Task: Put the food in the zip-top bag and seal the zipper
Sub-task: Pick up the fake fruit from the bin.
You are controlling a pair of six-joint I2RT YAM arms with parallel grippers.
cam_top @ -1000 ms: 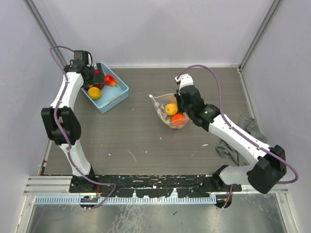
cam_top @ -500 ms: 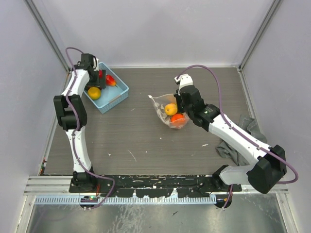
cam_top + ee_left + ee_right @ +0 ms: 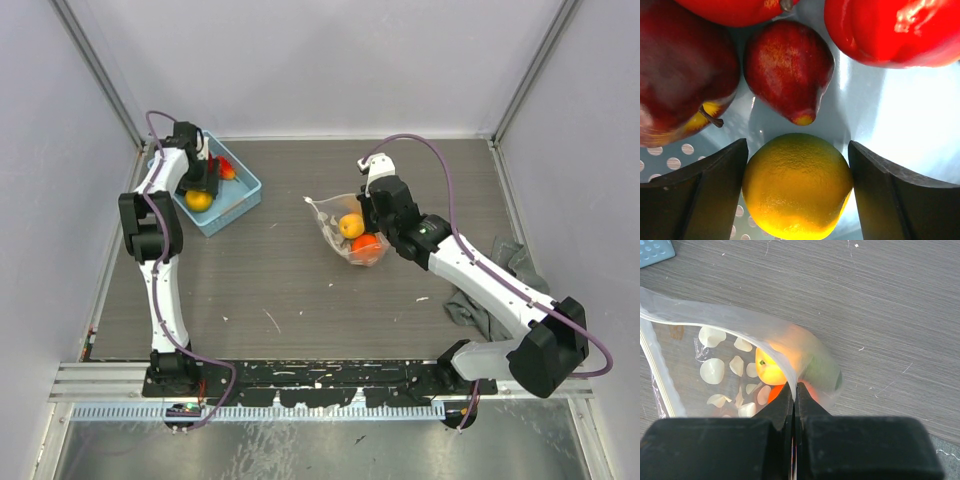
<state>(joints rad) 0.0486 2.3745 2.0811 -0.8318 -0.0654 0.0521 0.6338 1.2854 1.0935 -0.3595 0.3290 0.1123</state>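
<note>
Arms have white links (image 3: 470, 270), black joints (image 3: 545, 350), purple cables (image 3: 405, 137); left claw (image 3: 797, 145) fingers (image 3: 705, 195) black.

dark red apple (image 3: 680, 70) cropped, green fruit (image 3: 824, 374) blurred

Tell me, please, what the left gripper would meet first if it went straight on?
Probably the yellow fruit, between the fingers of the open left gripper in the blue basket; depth is unclear.

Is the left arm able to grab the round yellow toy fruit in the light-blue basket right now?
Probably yes: the left tool is open and straddles the round yellow toy fruit, with nothing between; the dark red pear-shaped fruit lies just beyond.
</note>
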